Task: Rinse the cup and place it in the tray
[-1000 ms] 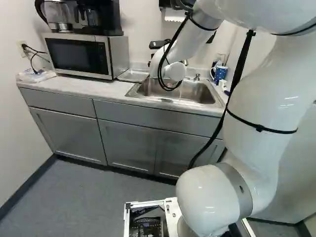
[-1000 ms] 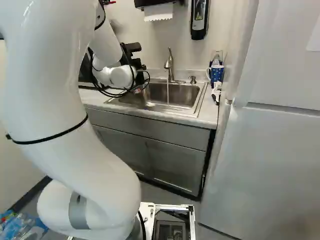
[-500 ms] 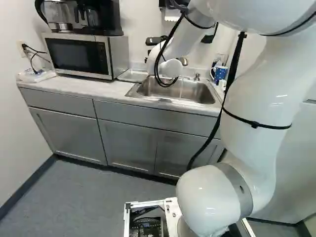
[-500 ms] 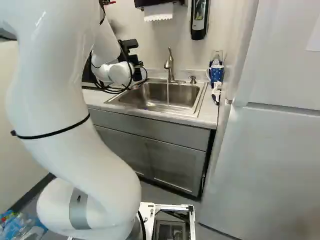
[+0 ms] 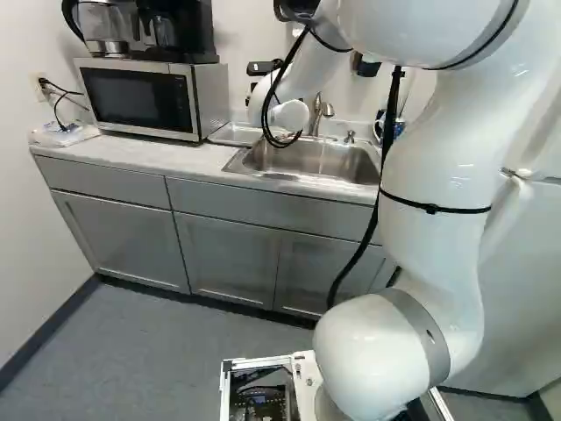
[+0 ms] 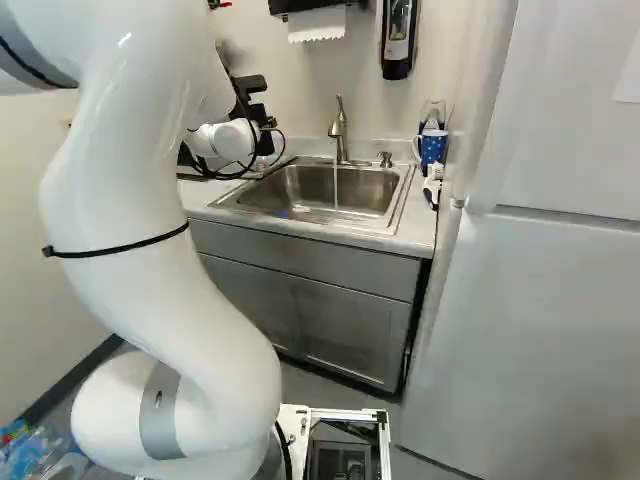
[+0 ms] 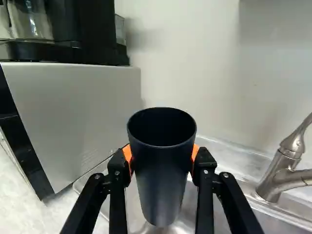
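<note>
White arm (image 6: 160, 280) bent, black fingers (image 7: 117, 178) clamped partly apart, orange pads (image 7: 127, 155) facing each other

Coffee maker (image 5: 168, 31) on microwave (image 5: 145, 98), tray (image 5: 231, 134) between microwave and sink (image 6: 315, 184), faucet (image 6: 340, 132) behind sink, mug (image 6: 433, 149) right of faucet

A coffee maker (image 5: 180, 31) tops the microwave (image 5: 140, 98) (paper towel (image 6: 317, 25) hangs near a wall dispenser (image 6: 397, 42)).

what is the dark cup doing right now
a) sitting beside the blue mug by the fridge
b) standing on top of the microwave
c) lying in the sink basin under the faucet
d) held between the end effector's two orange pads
d, since the wrist view shows the dark cup upright with an orange pad of the end effector pressed against it on each side.
</note>
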Controlling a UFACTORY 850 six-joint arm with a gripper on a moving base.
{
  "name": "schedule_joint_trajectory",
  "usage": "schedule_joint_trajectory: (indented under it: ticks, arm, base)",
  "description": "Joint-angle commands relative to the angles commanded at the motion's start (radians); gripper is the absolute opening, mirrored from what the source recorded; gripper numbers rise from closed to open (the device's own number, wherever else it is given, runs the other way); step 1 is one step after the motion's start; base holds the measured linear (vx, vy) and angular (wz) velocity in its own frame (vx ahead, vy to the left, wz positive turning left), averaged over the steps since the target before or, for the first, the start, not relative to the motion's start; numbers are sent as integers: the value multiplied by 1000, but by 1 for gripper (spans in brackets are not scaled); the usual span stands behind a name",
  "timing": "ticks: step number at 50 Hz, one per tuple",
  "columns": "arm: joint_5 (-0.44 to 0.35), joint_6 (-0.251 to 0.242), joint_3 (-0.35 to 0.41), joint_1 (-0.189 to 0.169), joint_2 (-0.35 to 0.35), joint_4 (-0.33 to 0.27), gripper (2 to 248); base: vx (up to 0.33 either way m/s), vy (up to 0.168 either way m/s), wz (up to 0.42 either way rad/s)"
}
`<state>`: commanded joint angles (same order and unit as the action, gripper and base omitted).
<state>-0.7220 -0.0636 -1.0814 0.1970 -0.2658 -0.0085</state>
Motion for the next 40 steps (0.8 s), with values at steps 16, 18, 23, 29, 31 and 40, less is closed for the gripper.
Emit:
schedule_joint_trajectory:
  ticks: [16,18,23,29,31,40]
  arm:
    - [0,0,-72,33,-63,33,126]
    - [0,0,-83,37,-71,37,126]
    - [0,0,-108,45,-93,48,126]
    - [0,0,-135,49,-122,49,126]
    - [0,0,-143,50,-131,49,126]
    - [0,0,-172,51,-170,49,126]
  base:
    - [0,0,0]
    - [0,0,0]
    - [0,0,0]
    - [0,0,0]
    - [0,0,0]
    - [0,0,0]
